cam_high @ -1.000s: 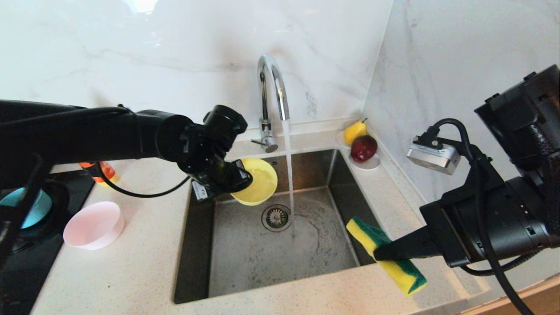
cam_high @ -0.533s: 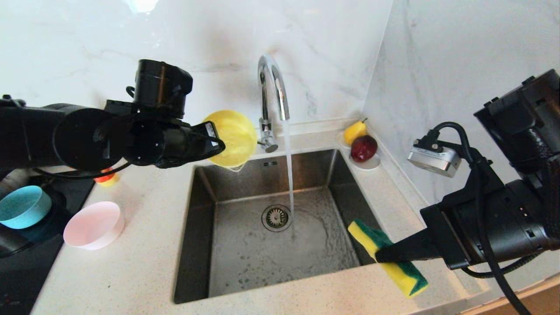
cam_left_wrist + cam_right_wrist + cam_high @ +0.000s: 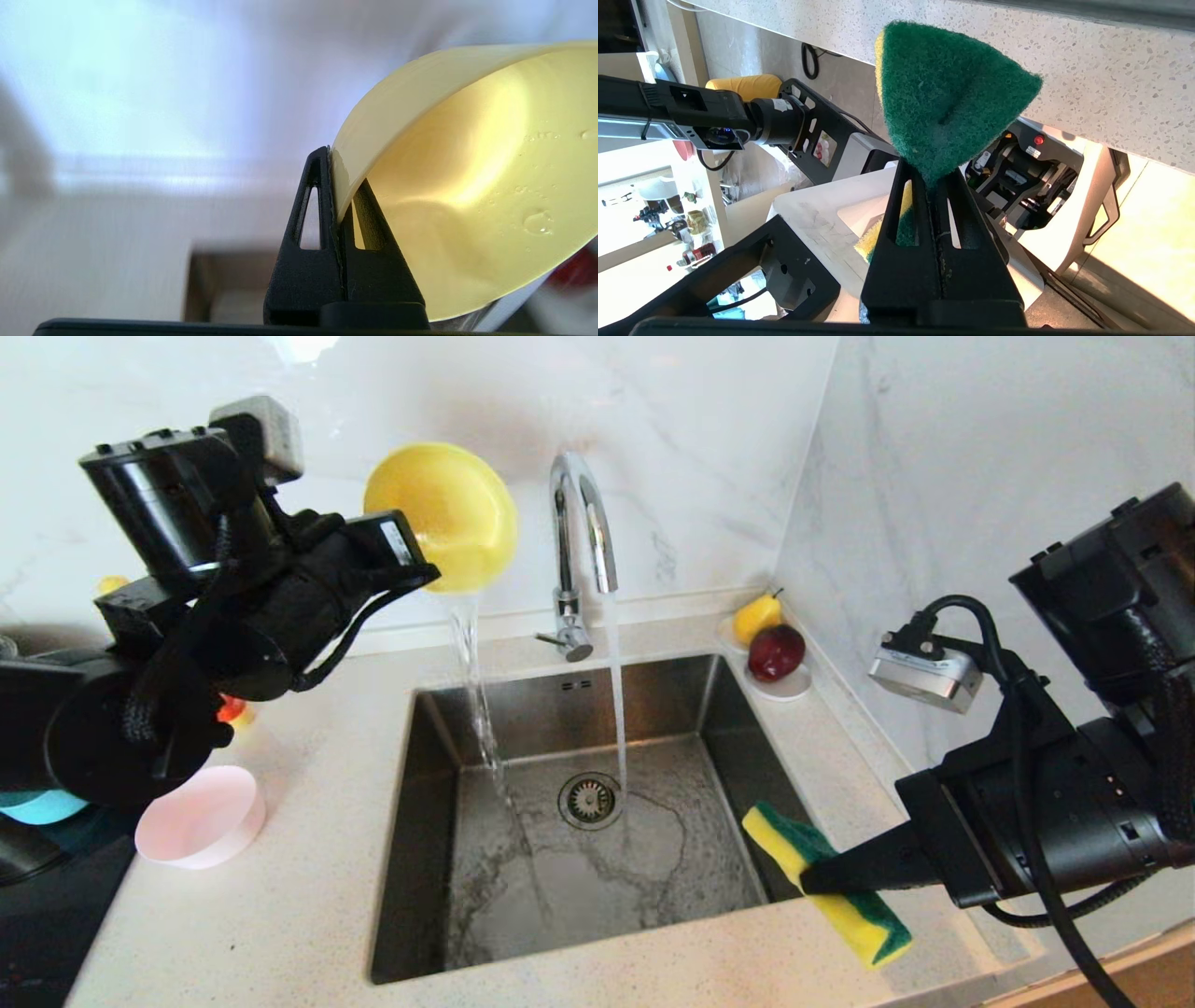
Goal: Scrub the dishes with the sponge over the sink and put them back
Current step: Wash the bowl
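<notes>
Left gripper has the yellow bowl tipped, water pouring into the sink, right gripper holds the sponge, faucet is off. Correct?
Not quite: the faucet is running, as the head view shows. The rest holds: left gripper tips the yellow bowl, water pours into the sink, and the right gripper holds the sponge.

Three camera views. The head view looks forward and down from above onto the pale speckled surface (image 3: 280, 896) and the steel sink (image 3: 579, 859), with both arms reaching in from the picture's sides and marble wall behind.

The left wrist view sits very close behind the left pincer (image 3: 337, 196), facing along its fingers toward a blurred pale wall; the yellow bowl (image 3: 467, 186) fills much of it, and the same bowl appears in the head view.

The right wrist view sits close behind the right pincer (image 3: 931, 186), facing the sponge (image 3: 943, 102) and the surface's edge, with the robot's base beyond. The head view shares that sponge.
</notes>
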You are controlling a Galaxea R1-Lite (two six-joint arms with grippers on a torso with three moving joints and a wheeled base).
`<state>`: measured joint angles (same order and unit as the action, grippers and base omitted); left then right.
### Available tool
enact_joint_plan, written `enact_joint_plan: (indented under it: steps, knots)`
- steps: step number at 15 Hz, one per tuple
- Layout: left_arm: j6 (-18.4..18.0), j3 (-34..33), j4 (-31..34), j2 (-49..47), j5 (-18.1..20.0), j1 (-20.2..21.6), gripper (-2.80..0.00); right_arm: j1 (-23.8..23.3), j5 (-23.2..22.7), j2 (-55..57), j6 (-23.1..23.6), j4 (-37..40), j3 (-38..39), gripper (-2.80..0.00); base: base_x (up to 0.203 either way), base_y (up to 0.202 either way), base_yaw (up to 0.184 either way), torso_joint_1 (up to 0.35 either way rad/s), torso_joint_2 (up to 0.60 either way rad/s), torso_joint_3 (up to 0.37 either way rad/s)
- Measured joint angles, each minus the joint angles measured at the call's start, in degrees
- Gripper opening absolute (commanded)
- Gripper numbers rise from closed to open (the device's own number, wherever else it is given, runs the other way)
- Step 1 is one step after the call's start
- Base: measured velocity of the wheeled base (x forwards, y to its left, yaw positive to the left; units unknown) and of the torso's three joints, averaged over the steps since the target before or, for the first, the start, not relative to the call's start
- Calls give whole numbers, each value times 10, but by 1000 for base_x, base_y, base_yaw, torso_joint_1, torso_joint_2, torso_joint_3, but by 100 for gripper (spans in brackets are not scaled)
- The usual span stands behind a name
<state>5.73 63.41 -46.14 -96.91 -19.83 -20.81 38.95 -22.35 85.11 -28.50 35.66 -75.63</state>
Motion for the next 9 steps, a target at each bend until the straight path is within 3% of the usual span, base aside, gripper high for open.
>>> enact_joint_plan:
  steps: [3,7,9]
  knots:
    - [-21,-9,-56,17,30,3,-280,-1,0,0,-1,0,0,-280,0,0,0,0,0,0]
    - [-85,-44,-163,25,53,3,-280,-2,-1,-1,-1,0,0,-280,0,0,0,0,0,0]
    - [-92,-52,-197,27,53,3,-280,-1,-1,-1,-1,1,0,-280,0,0,0,0,0,0]
